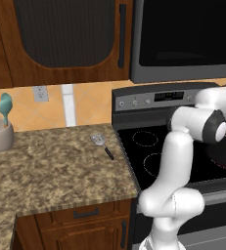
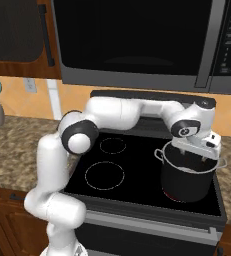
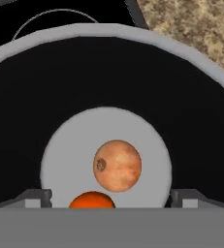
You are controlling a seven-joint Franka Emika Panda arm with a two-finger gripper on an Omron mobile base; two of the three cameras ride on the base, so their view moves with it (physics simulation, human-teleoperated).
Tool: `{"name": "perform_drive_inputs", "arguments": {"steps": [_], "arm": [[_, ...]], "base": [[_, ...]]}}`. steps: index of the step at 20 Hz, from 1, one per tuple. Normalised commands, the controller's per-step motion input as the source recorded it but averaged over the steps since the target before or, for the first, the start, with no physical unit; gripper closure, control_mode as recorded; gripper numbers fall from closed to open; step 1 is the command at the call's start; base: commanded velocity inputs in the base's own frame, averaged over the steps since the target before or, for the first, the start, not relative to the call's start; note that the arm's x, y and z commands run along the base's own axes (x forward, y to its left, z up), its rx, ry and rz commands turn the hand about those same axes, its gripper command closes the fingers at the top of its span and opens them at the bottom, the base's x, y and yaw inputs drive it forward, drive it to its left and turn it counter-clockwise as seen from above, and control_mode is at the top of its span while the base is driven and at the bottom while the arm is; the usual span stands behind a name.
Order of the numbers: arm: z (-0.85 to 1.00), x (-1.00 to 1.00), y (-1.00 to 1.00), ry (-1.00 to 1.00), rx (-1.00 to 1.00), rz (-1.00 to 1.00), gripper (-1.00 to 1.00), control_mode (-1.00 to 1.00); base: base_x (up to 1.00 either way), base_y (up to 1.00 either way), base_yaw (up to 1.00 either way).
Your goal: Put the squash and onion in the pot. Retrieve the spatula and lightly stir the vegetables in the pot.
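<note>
- Stove (image 1: 148, 146): black glass top, set into the bench (image 1: 51, 166); the pot sits on its front right burner in the right base view.
- Pot (image 2: 189, 177): steel, two side handles, dark walls and pale floor in the hand view. It holds both vegetables, so the loading step looks done.
- Gripper (image 2: 199, 156): hangs just above the pot mouth, pointing straight down. Jaws spread wide, tips at either side of the hand view, holding nothing.
- Spatula (image 1: 102, 145): lies flat on the bench just left of the stove, silver slotted head away, black handle toward the front. Untouched; probably next to fetch.
- Onion (image 3: 117, 165): tan-pink ball with a dark spot, resting mid-floor.
- Squash (image 3: 91, 199): bright orange-red, just beside the onion, partly cut off by the view's lower edge.
</note>
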Motion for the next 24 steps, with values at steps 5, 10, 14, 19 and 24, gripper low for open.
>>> {"name": "perform_drive_inputs", "arguments": {"steps": [5,10,14,19,24], "arm": [[0.32,-0.83,0.62,-0.13,-0.01,0.04,-1.0,-1.0],[0.22,-0.45,1.0,-0.05,-0.15,0.21,-1.0,-1.0],[0.07,-0.38,1.0,0.0,-0.29,0.34,-1.0,-1.0],[0.0,-0.37,1.0,0.03,-0.33,0.43,-1.0,-1.0],[0.0,-0.42,1.0,0.01,-0.3,0.55,-1.0,-1.0]], "base": [[0.0,0.0,0.0],[0.0,0.0,0.0],[0.0,0.0,0.0],[0.0,0.0,0.0],[0.0,0.0,0.0]]}}
